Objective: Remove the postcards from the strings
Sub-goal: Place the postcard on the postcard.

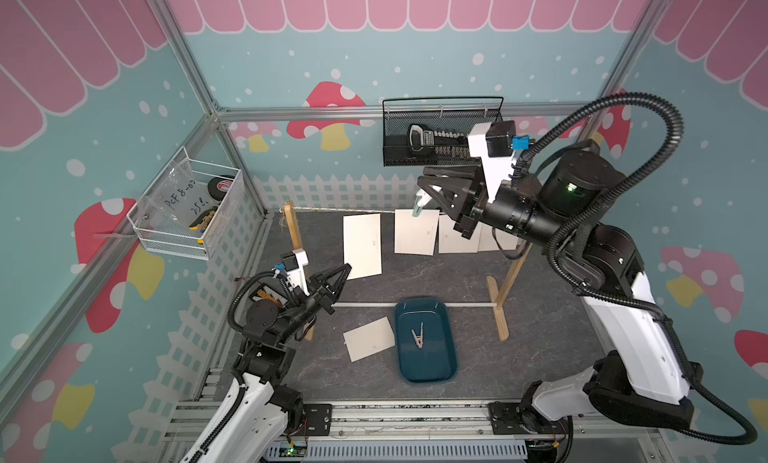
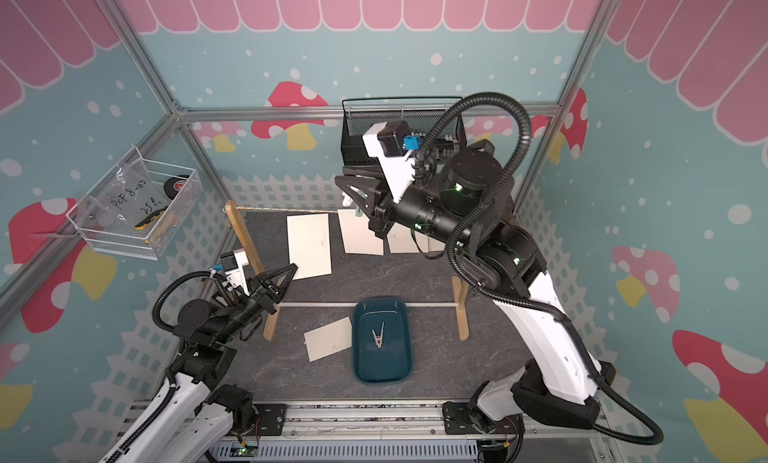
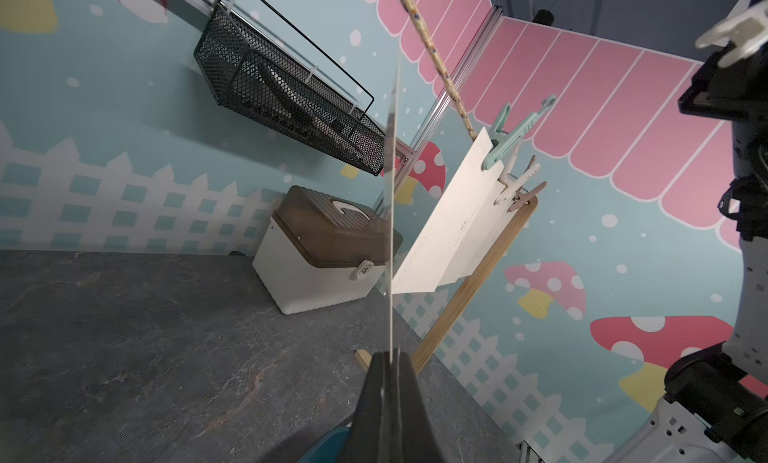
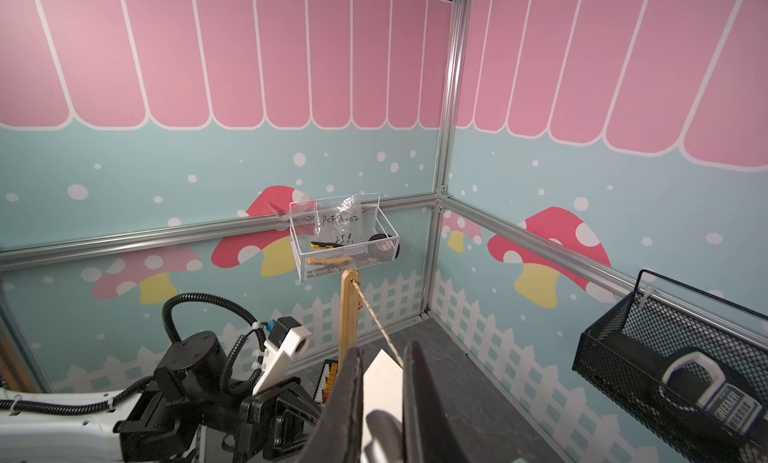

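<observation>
The postcards were plain cream rectangles of thin matte paper, each with a tiny dark mark. The left pincer [image 1: 348, 269] was clenched on the lower corner of one postcard [image 1: 362, 245], which hung just below the twisted tan string [image 1: 332, 209]. Three more cards [image 1: 417, 232] hung pegged along the string, overlapping. A fifth card [image 1: 369, 339] lay flat on the dark, stone-patterned worktop [image 1: 519, 357] beside a glossy teal tray [image 1: 440, 369]. The right pincer [image 1: 422, 182] gripped a white clothespin [image 1: 422, 200] at the string.
</observation>
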